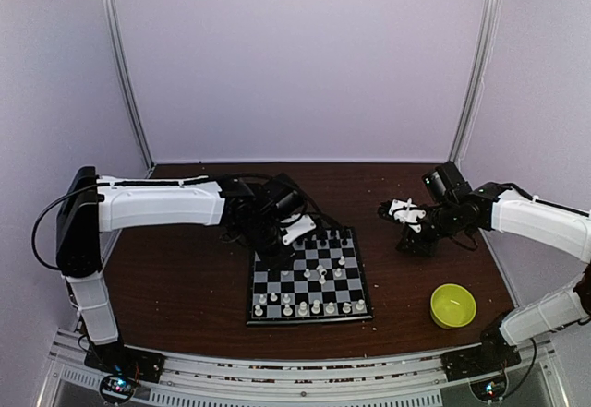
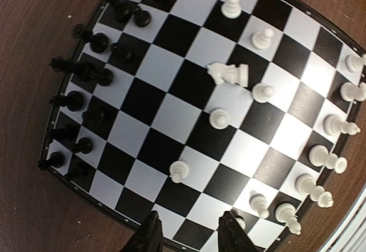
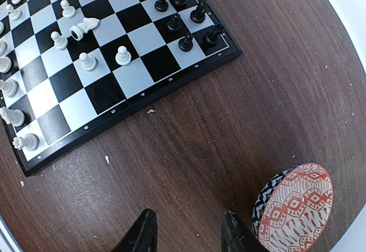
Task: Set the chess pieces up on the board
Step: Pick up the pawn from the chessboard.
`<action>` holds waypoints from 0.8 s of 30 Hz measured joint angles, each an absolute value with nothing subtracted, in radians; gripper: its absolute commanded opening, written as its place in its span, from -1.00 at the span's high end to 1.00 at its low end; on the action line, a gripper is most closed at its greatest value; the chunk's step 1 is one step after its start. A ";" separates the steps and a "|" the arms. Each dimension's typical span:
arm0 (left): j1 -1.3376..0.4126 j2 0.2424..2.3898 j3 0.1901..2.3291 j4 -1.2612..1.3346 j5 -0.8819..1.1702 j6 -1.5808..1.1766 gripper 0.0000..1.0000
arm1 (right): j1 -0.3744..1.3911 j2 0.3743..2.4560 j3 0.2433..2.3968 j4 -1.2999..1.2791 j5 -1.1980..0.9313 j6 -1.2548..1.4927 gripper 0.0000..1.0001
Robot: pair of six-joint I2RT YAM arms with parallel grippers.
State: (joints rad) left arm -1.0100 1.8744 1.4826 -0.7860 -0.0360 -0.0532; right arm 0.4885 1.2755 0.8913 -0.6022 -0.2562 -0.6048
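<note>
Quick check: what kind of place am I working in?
Probably a lab test cell, not a home: plain pale panels on metal posts enclose the brown table, and an aluminium rail runs along its near edge.

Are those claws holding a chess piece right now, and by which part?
Nothing is held. The left gripper is open above the board, the right gripper open above the table.

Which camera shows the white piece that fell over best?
The left wrist view: the fallen white piece lies on its side, large and sharp. The right wrist view shows it smaller, near the top left. The top view makes it too tiny to pick out.
</note>
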 measured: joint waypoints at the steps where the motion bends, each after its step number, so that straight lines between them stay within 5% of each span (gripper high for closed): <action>1: -1.003 1.877 1.485 -0.786 -0.047 -0.059 0.29 | 0.488 1.275 0.891 -0.602 -0.256 -0.605 0.25; 10: -0.979 1.961 1.507 -0.786 -0.062 -0.074 0.32 | 0.489 1.275 0.892 -0.603 -0.256 -0.605 0.25; 24: -0.957 2.026 1.530 -0.781 -0.036 -0.073 0.62 | 0.489 1.283 0.892 -0.603 -0.252 -0.607 0.25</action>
